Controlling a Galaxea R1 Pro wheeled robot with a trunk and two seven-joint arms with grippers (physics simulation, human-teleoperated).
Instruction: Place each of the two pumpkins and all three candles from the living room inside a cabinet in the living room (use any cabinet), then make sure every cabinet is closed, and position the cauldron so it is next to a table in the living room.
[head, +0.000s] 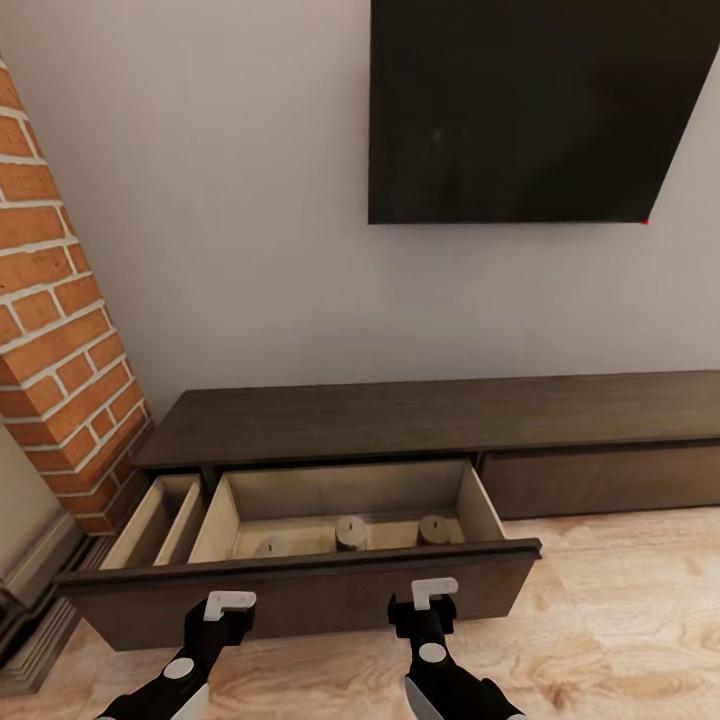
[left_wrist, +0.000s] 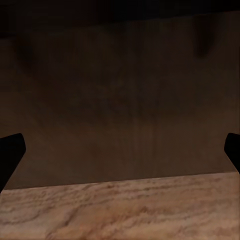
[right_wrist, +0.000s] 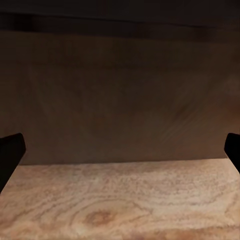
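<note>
- Three candles (head: 351, 532) sit in a row inside the pulled-out drawer of the cabinet (head: 420, 415), already stowed.
- Both arms face the dark drawer front (head: 300, 590), likely lined up to push it shut.
- Left tool (head: 229, 603) and right tool (head: 433, 591) hang released, fingers spread wide, holding nothing, just short of the panel.
- Pale wood floor (head: 620, 620) below, brick column (head: 60, 330) left, black screen (head: 530, 110) on the grey wall.

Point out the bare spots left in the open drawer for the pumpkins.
The drawer is bare behind the three candles, up to its back wall. The front strip, where the candles stand, is crowded.
</note>
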